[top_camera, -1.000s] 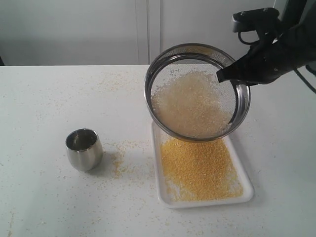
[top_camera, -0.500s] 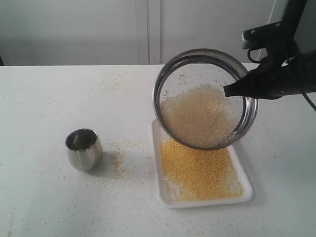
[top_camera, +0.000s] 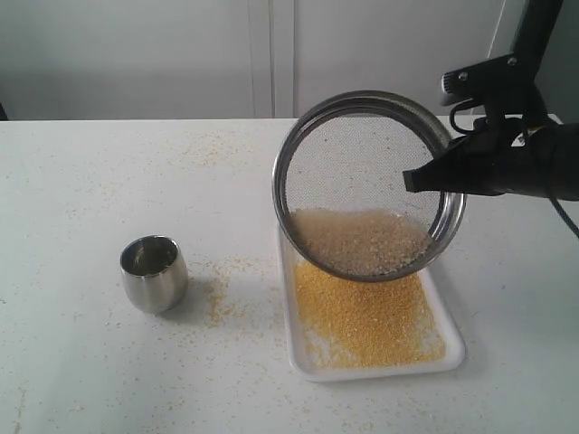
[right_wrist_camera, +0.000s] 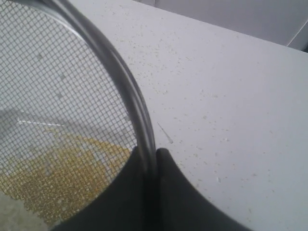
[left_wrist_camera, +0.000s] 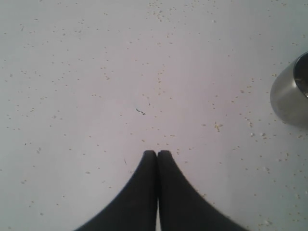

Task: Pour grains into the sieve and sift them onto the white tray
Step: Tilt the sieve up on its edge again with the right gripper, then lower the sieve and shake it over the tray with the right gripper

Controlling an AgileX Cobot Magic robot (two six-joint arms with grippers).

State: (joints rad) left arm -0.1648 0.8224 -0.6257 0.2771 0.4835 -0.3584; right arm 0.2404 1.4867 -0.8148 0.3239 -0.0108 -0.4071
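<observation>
My right gripper (top_camera: 418, 178) (right_wrist_camera: 152, 155) is shut on the right rim of the sieve (top_camera: 366, 185) (right_wrist_camera: 118, 67), which hangs steeply tilted above the white tray (top_camera: 452, 354). Pale whitish grains (top_camera: 362, 242) have gathered in the sieve's low side. Fine golden-yellow meal (top_camera: 366, 312) (right_wrist_camera: 53, 178) covers the tray under it. My left gripper (left_wrist_camera: 157, 153) is shut and empty, hovering over bare table with the steel cup (left_wrist_camera: 291, 94) off to one side. It does not show in the exterior view.
The small steel cup (top_camera: 154, 273) stands upright on the table (top_camera: 109, 181) left of the tray. Spilled grains (top_camera: 217, 294) lie scattered beside the cup and across the tabletop. A wall runs behind the table's far edge.
The sieve has tipped up more steeply and the pale grains have slid down into its lower edge. The right gripper has shifted slightly with it. Cup and tray have not moved.
</observation>
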